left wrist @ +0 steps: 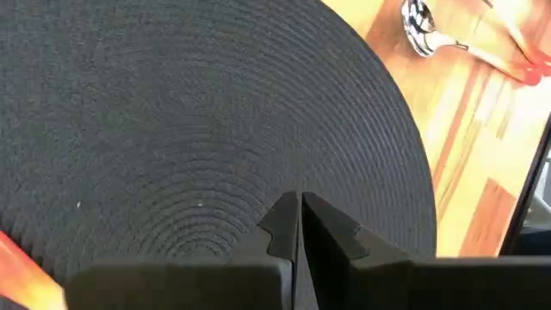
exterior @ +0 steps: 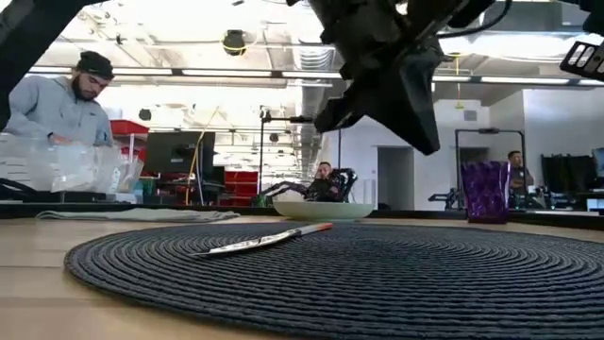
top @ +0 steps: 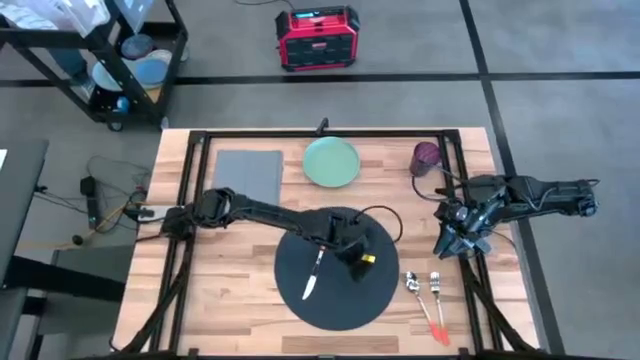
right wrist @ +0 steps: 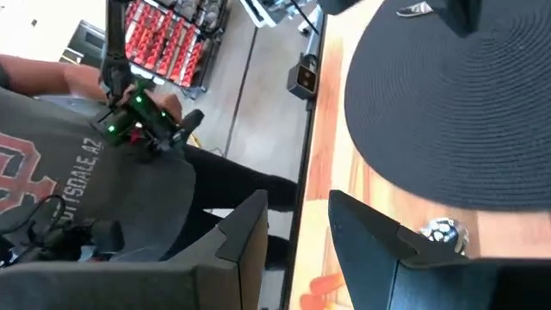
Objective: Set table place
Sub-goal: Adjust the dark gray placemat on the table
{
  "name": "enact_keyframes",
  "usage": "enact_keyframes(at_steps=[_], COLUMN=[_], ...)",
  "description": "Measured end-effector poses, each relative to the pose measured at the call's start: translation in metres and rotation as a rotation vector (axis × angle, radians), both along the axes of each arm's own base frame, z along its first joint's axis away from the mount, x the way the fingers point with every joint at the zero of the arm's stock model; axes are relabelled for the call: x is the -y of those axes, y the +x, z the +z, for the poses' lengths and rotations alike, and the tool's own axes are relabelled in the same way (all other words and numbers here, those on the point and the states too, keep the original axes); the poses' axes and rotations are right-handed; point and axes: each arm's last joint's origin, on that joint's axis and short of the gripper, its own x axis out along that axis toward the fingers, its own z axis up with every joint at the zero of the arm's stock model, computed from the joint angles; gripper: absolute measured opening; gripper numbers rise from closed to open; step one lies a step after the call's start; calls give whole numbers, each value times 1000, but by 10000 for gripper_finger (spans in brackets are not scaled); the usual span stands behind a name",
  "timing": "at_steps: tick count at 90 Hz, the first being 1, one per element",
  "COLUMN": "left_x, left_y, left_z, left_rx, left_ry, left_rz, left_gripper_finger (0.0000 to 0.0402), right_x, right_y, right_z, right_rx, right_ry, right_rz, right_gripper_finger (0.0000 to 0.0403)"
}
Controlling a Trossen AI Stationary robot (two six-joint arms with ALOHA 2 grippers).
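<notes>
The round black-grey placemat [top: 335,270] lies on the light-wood table [top: 230,270], toward its near edge. A knife [top: 314,273] lies flat on the mat's left half and also shows in the low view [exterior: 264,241]. My left gripper [left wrist: 300,226] hangs shut just above the mat's middle [top: 357,260], to the right of the knife, touching nothing. My right gripper [right wrist: 297,237] is open over the table's right side [top: 455,244], above bare wood beside the mat's right rim, with nothing between its fingers.
A spoon [top: 411,283] and a fork [top: 437,292] with red handles lie on the wood right of the mat. At the far side are a pale green plate [top: 331,162], a grey napkin [top: 247,172] and a purple cup [top: 427,157]. A person [right wrist: 95,181] stands by the near edge.
</notes>
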Motion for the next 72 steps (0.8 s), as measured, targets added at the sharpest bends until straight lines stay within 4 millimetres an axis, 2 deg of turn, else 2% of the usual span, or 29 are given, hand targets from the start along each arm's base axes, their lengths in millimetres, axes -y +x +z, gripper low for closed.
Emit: enact_keyframes(at_steps=[25, 34, 44, 63, 72], left_x=[38, 41, 40, 66, 68], left_y=[-4, -4, -4, -18, -23], left_z=[-31, -38, -33, -51, -57], left_rx=[-96, -122, -106, -234, -254], left_ry=[-36, -16, -10, -71, -71], left_rz=[-25, -27, -90, -195, -211], left_gripper_finger=[0, 0, 0, 0, 0], right_x=[0, 0, 1, 2, 3], right_y=[-1, 0, 0, 1, 2], right_z=[-1, -1, -1, 0, 1], right_rx=[5, 2, 0, 3, -10], right_ry=[-19, -17, -16, -5, 15], right_rz=[14, 9, -14, -42, -56], right_gripper_finger=[113, 113, 113, 113, 113])
